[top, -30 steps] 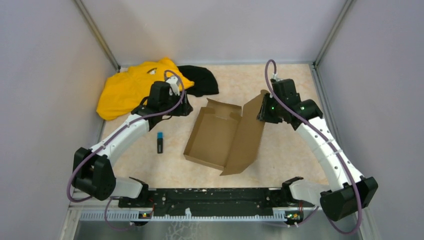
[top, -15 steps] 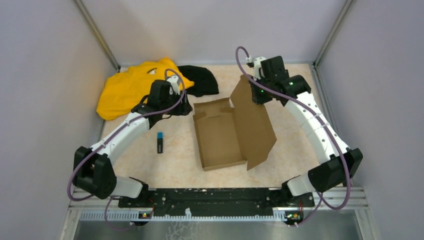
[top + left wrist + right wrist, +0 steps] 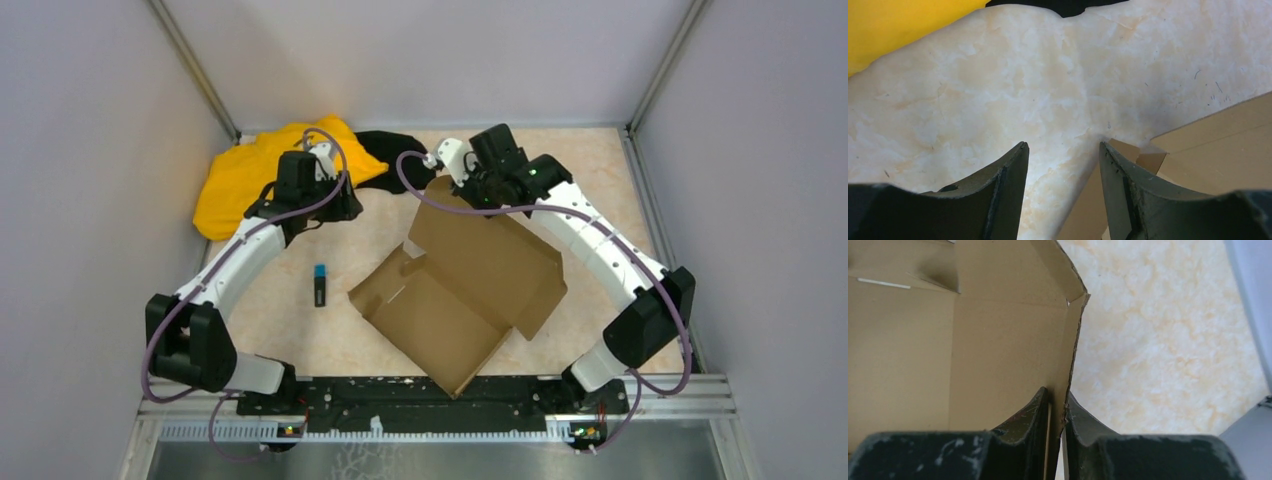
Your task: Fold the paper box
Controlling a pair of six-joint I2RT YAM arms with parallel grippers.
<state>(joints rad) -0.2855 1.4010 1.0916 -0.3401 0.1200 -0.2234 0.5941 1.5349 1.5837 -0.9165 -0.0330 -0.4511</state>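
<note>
Across beige marbled tabletop [image 3: 590,170]: spun paper box [image 3: 440,315] round to centre, now lying diagonal, lid laid back. Clamping lid's far edge with right tool [image 3: 1058,400] (thin pinch). Holding left tool [image 3: 1063,150] parted, empty, beside box corner. Likely repositioning; flaps not yet folded.

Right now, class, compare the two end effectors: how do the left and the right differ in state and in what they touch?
The left end effector stands open; the right end effector is shut. The left holds nothing and hangs over bare table; the right pinches an edge of the box. Both are dark.
</note>
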